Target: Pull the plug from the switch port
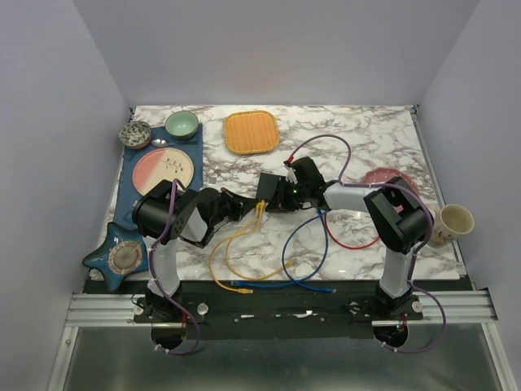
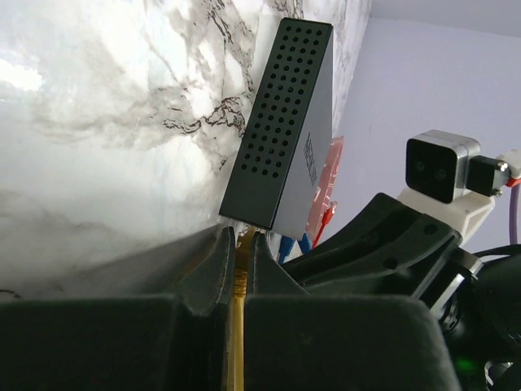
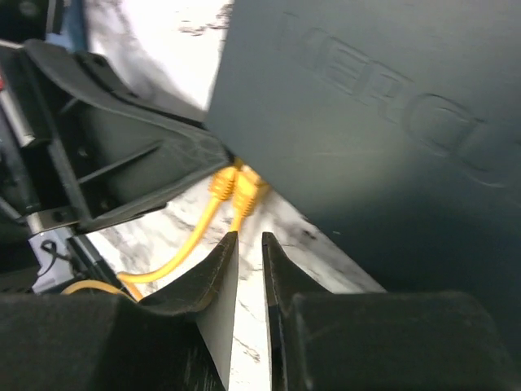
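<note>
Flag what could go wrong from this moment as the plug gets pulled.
1. The left end effector pinches the yellow cable just behind the plug, so pulling may strain the cable or slip.
2. The switch looks tilted off the table, and the right end effector shows nothing between its fingers; the switch may drag along.
3. Two yellow plugs sit side by side; the wrong one could come out.

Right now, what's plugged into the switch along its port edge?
Two yellow plugs enter the switch side by side; the left gripper pinches a yellow cable. Blue connectors lie apart, not plugged in. The sockets themselves are hidden.
</note>
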